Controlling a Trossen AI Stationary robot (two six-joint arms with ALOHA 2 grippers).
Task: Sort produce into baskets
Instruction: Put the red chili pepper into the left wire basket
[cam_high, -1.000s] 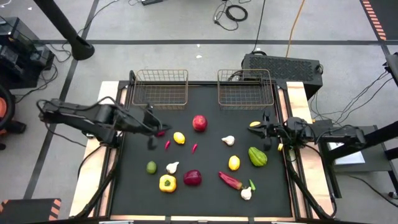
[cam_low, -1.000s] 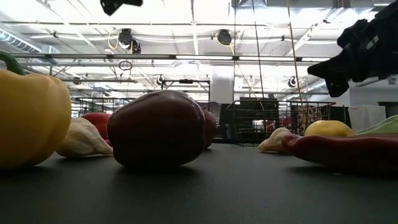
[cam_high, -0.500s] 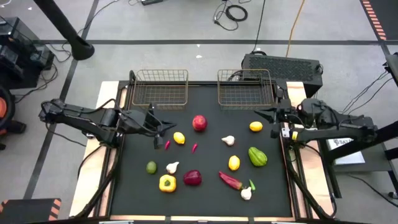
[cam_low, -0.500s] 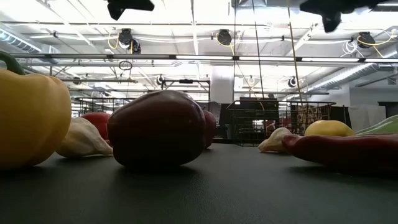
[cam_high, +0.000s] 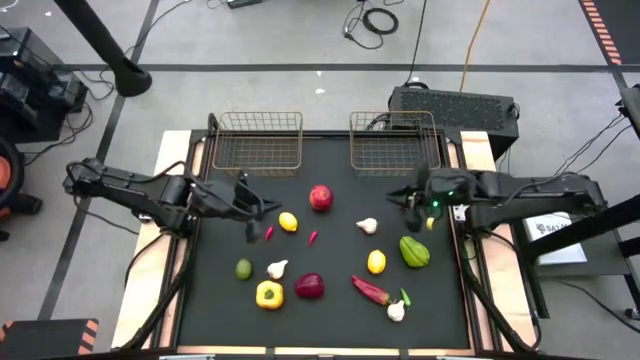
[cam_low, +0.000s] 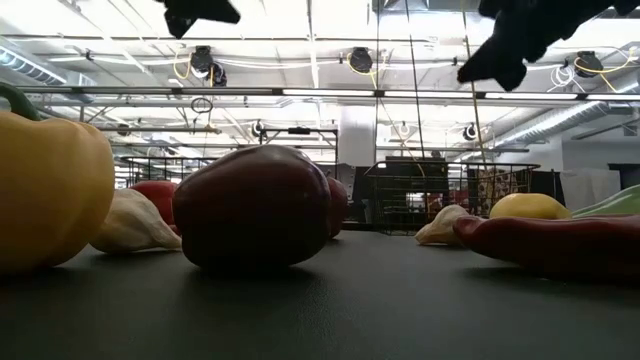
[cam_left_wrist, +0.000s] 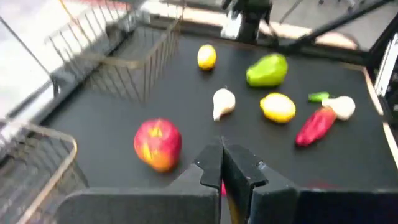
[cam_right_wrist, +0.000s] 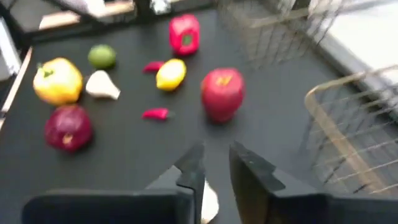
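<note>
Left gripper (cam_high: 252, 212): fingers together, empty, above the tabletop (cam_high: 335, 300) beside a small red chilli (cam_high: 268, 232).
Left basket (cam_high: 258, 142): empty, at the far edge.
Red apple (cam_high: 320, 197): centre, on the tabletop.
Right basket (cam_high: 394, 142): empty.
Right gripper (cam_high: 407, 198): fingers narrowly apart, empty, above the lemon (cam_left_wrist: 206, 56).

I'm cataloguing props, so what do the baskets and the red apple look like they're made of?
Baskets: thin bronze-toned metal wire mesh, since the mat shows through the open grid. Red apple: probably moulded plastic or foam, smooth with a painted yellow blush; I can't tell which.
</note>
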